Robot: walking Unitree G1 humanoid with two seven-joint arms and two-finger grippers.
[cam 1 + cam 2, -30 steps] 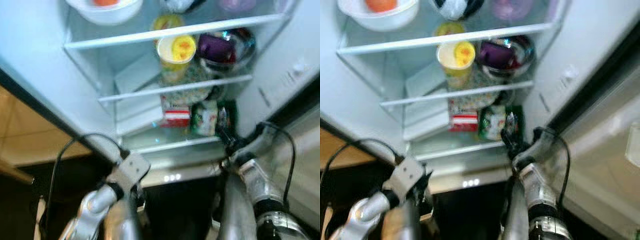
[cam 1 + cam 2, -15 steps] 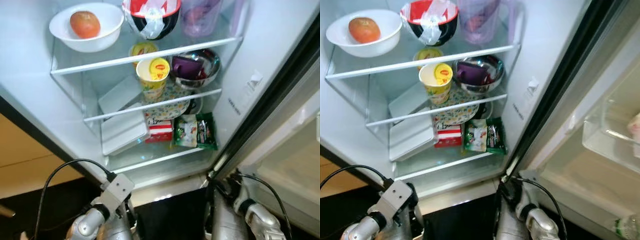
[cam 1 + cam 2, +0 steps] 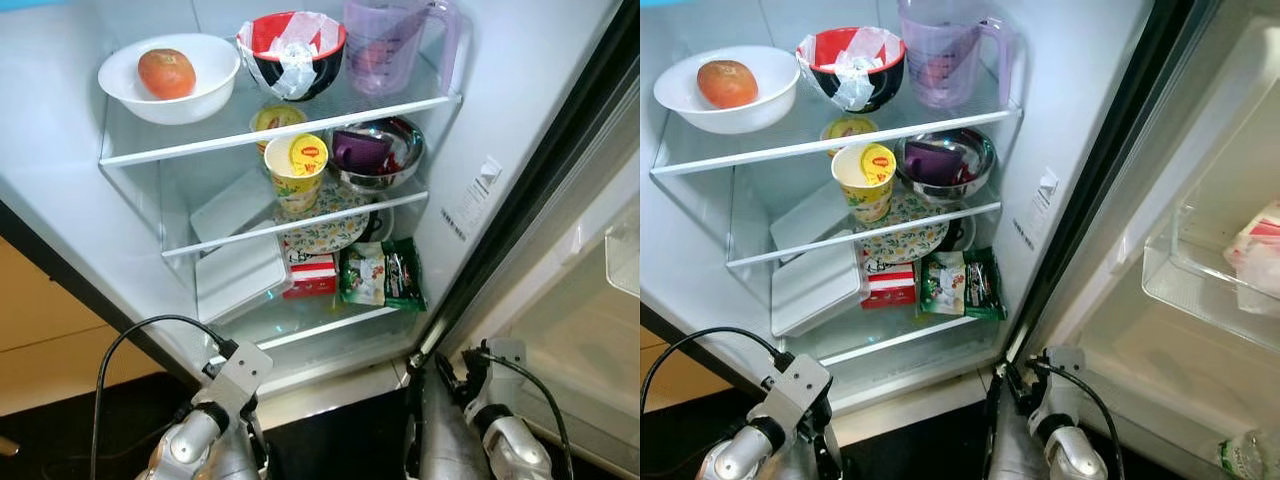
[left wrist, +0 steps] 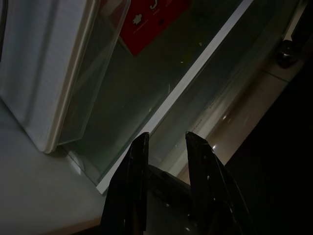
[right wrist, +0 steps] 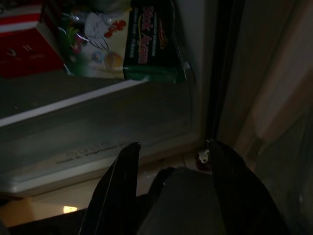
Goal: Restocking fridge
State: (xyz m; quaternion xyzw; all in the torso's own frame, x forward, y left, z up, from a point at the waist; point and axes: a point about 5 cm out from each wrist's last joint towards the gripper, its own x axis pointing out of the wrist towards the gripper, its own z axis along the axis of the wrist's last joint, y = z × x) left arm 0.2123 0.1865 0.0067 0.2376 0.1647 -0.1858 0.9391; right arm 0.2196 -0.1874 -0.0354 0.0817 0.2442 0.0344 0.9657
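The fridge [image 3: 470,130] stands open before me. Its top shelf holds a white bowl [image 3: 205,85] with a red fruit [image 3: 166,72], a red and black bowl [image 3: 292,52] and a purple jug [image 3: 385,45]. Below stand a yellow noodle cup [image 3: 296,172] and a steel bowl [image 3: 380,158]. The lowest shelf carries a patterned plate [image 3: 325,232], a white box [image 3: 238,280], a red carton [image 3: 312,276] and green snack packets [image 3: 382,274]. Both arms hang low in front of the fridge's base. My left gripper [image 4: 166,139] and my right gripper [image 5: 173,147] are open and hold nothing.
The fridge door [image 3: 1200,250] stands open on the right, with a packet [image 3: 1255,250] in its shelf and a bottle [image 3: 1245,455] lower down. A wooden cupboard [image 3: 60,340] flanks the fridge on the left. The floor under the arms is dark.
The camera has tilted up, so the top shelf and the door now show. My right arm has drawn back from the green packets and sunk below the fridge's sill.
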